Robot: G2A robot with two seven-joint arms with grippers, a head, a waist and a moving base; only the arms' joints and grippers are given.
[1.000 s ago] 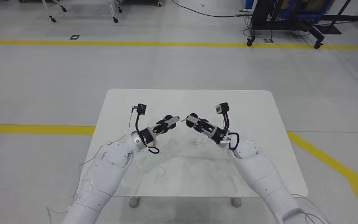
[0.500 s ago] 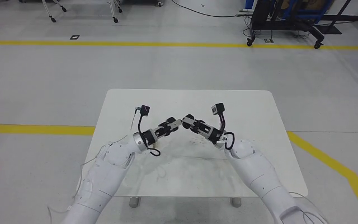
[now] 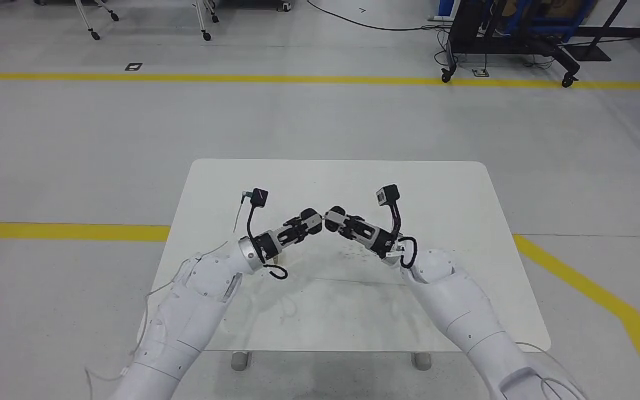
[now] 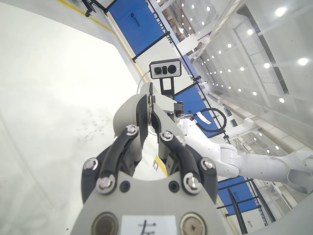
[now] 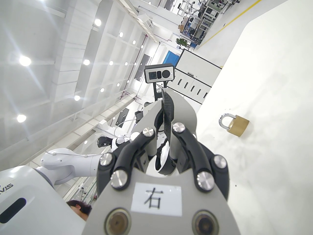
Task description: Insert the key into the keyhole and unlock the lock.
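Observation:
A brass padlock with a silver shackle lies flat on the white table, off to one side of my right gripper. Both grippers are raised above the table's middle and meet tip to tip: my left gripper comes from the left, my right gripper from the right. My left gripper is shut on a thin flat metal piece, seen edge-on, which looks like the key. The right gripper's fingers are pressed together. I cannot tell whether they also grip the key.
The white table has bare surface on all sides of the arms, with faint scuff marks near the middle. A yellow floor line runs past both table ends.
The two grippers have closed the gap between them. One second ago their tips were apart; now they touch above the table's middle.

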